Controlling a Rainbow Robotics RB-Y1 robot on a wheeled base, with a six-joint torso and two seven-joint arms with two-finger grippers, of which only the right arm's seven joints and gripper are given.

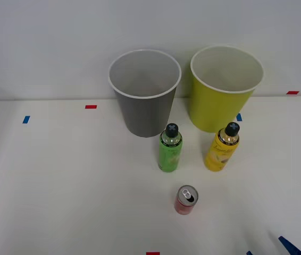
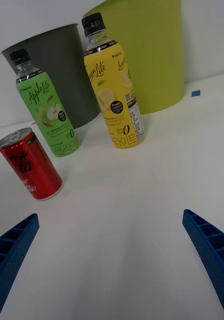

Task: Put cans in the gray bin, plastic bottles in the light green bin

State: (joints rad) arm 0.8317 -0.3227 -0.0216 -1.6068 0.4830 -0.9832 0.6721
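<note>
A red can (image 1: 186, 200) (image 2: 30, 163) stands upright near the table's front, silver top up. Behind it stand a green bottle (image 1: 170, 148) (image 2: 46, 107) and a yellow bottle (image 1: 222, 147) (image 2: 114, 85), both black-capped and upright. The gray bin (image 1: 144, 93) (image 2: 62, 70) and the light green bin (image 1: 222, 90) (image 2: 146, 50) stand side by side at the back, open tops up. My right gripper (image 2: 109, 262) is open and holds nothing, low over the table in front of the bottles; its blue fingertips (image 1: 290, 246) peek in at the front right corner.
Small red and blue tape marks (image 1: 90, 107) dot the white table. A pale wall rises right behind the bins. Bare tabletop stretches to the left of the bins and between my gripper and the can.
</note>
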